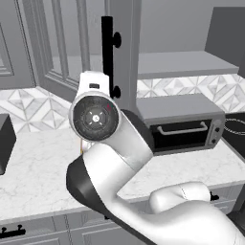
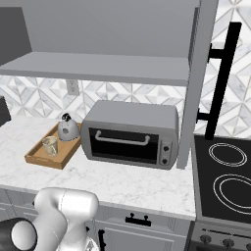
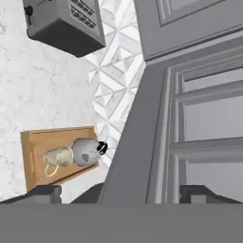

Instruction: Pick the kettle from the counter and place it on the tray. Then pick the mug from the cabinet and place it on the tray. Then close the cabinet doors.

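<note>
Gaping wide, claw empty, straddling cabinet door edge.

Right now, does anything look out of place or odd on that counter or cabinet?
Nothing spilled or damaged. The kettle and mug stand upright on the tray. The one thing not in order: the cabinet doors are open, with the open gripper at the edge of one.

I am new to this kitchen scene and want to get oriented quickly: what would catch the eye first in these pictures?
The wooden tray on the marble counter, left of the toaster oven, already holds the kettle and the mug. Above, the grey cabinet doors stand open, one edge-on right in front of the open gripper.
</note>
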Robot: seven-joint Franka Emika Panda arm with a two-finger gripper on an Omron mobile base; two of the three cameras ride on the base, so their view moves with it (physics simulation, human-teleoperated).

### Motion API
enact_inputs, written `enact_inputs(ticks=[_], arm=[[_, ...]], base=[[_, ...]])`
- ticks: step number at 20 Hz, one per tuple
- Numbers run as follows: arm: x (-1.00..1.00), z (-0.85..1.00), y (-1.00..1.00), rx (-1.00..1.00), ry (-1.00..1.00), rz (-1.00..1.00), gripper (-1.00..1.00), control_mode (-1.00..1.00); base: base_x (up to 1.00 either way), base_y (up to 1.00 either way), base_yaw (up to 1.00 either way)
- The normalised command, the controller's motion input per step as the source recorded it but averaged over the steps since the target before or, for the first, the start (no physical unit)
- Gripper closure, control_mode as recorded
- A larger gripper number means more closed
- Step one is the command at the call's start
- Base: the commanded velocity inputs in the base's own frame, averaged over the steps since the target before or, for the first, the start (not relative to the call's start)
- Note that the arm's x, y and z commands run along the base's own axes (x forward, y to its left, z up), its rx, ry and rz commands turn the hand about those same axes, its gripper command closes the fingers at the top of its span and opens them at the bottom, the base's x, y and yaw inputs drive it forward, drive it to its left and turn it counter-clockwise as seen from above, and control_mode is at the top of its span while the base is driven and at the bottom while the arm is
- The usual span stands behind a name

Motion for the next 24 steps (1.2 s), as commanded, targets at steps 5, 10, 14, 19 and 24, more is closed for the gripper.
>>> enact_inputs(ticks=[5,10,14,19,24], arm=[[0.54,0.05,-0.62,-0.03,0.18,-0.25,-1.0,-1.0],[0.5,0.04,-0.65,0.0,0.18,-0.24,-1.0,-1.0],[0.7,0.0,-0.61,0.0,0.16,-0.13,-1.0,-1.0],[0.91,-0.06,-0.58,0.0,0.05,-0.03,-1.0,-1.0],[0.9,-0.15,-0.51,0.0,0.0,0.09,-1.0,-1.0]], base=[[0.0,0.0,0.0],[0.0,0.0,0.0],[0.0,0.0,0.0],[0.0,0.0,0.0],[0.0,0.0,0.0]])
